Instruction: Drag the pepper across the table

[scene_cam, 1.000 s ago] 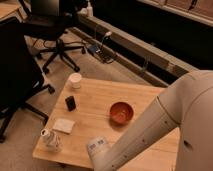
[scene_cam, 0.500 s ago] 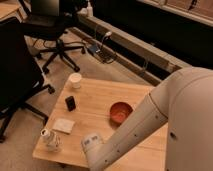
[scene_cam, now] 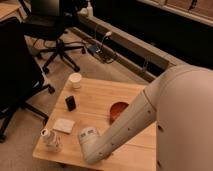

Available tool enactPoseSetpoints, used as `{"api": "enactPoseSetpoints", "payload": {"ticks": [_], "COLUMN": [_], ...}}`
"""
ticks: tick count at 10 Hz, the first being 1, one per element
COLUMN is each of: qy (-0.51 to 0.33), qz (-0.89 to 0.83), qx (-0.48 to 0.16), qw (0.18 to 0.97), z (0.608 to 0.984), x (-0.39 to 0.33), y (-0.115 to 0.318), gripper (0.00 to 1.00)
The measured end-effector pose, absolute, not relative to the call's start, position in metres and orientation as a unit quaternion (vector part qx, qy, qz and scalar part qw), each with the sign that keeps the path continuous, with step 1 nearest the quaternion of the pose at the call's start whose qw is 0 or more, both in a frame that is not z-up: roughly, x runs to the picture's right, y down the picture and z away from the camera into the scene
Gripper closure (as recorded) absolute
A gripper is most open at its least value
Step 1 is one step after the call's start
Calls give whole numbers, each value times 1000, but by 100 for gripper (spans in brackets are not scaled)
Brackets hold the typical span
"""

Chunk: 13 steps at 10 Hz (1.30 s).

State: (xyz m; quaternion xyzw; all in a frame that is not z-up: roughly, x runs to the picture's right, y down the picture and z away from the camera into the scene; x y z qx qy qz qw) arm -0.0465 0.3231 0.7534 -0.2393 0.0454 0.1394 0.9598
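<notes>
The pale wooden table (scene_cam: 100, 97) stands in the middle of the camera view. The pepper does not show; it is hidden or out of view. My white arm (scene_cam: 130, 125) reaches from the right, over the table's front, and bends at a joint (scene_cam: 89, 142) near the front edge. My gripper is hidden behind that arm, somewhere low over the front of the table. A round red-orange bowl (scene_cam: 119, 111) sits right of centre, partly covered by the arm.
A white cup (scene_cam: 75, 81) stands at the table's far left corner. A small dark object (scene_cam: 71, 103), a flat white square (scene_cam: 64, 125) and a white bottle (scene_cam: 50, 139) lie along the left side. Office chairs (scene_cam: 55, 30) and floor cables (scene_cam: 97, 47) are behind.
My arm has swung left and forward along the table's front edge, so its bent joint now lies nearer the white bottle. The objects on the table have not moved.
</notes>
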Motion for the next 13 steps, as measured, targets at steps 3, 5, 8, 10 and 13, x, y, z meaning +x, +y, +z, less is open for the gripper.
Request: {"api": "enactPoseSetpoints", "payload": {"ticks": [3,5,8,10,13], "qy": [50,53,52,52,54], "qz": [142,136,135,133,130], "qx": [-240,-238,-231,-228,-225], "qw": [959,960,962,963,964], "z": [763,772,785,789,795], "x": [-46,-48,-54,-58,-60], "y": [313,306,287,277,267], "gripper": [76,76,76,76,76]}}
